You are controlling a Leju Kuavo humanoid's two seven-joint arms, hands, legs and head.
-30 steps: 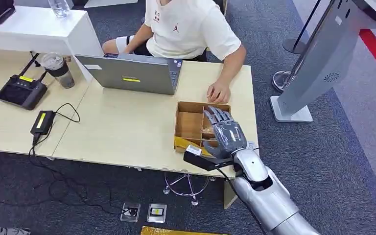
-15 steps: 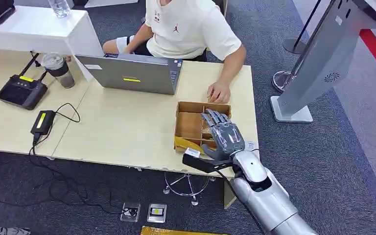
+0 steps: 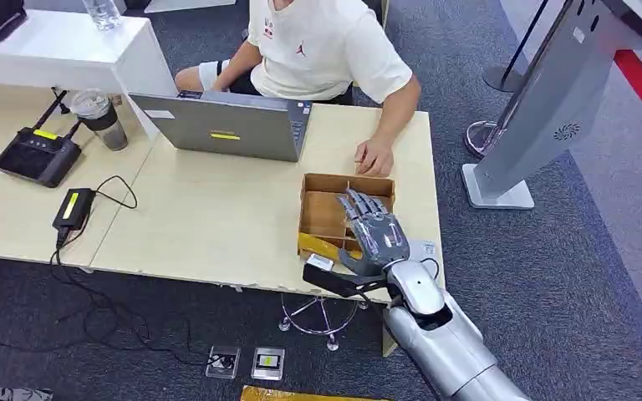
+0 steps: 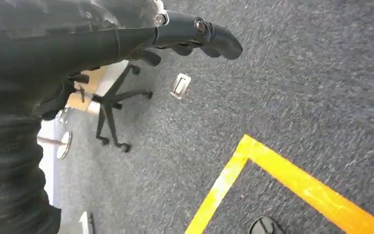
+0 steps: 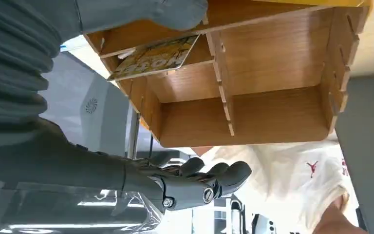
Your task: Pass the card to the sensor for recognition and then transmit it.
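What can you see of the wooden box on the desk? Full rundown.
The wooden box is an open-topped tray of thin brown plywood, split by slotted dividers into compartments. It sits flat near the desk's front right corner. A yellow printed card lies in one compartment. The right hand hovers over it, fingers spread.

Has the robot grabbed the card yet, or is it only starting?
Only starting. The right hand hovers open over the wooden box, and the yellow card lies in a compartment, not held. The left hand hangs over the carpet. Left: grasp the card, show it to the sensor, hand it over.
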